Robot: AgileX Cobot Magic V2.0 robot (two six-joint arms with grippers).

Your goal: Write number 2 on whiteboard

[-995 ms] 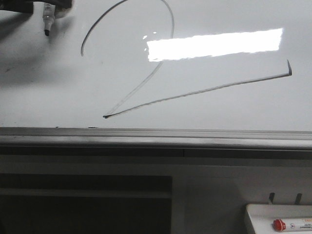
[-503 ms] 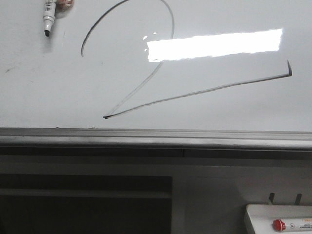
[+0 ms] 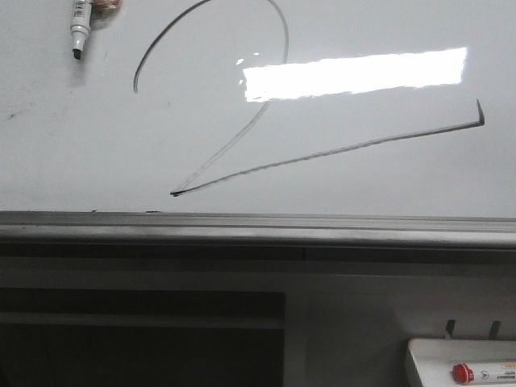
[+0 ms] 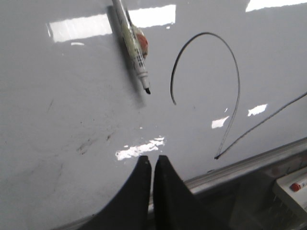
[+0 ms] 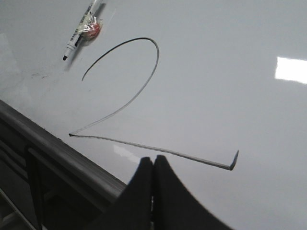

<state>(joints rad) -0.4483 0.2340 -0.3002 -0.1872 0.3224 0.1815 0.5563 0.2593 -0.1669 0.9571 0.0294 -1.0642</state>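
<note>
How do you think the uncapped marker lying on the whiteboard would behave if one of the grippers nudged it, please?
The marker looks slim and round, so it would likely roll. The whiteboard is glossy, so it may also slide easily. Its exposed tip could smudge or leave a stray line beside the number 2.

Lab or office-type robot workstation, large glossy whiteboard (image 3: 97, 153) reflecting ceiling strip lighting, grey metal ledge (image 3: 258, 230) below, grey cabinet front (image 3: 347, 322), small white tray (image 3: 463, 363) holding red-capped marker (image 3: 476, 372)
</note>
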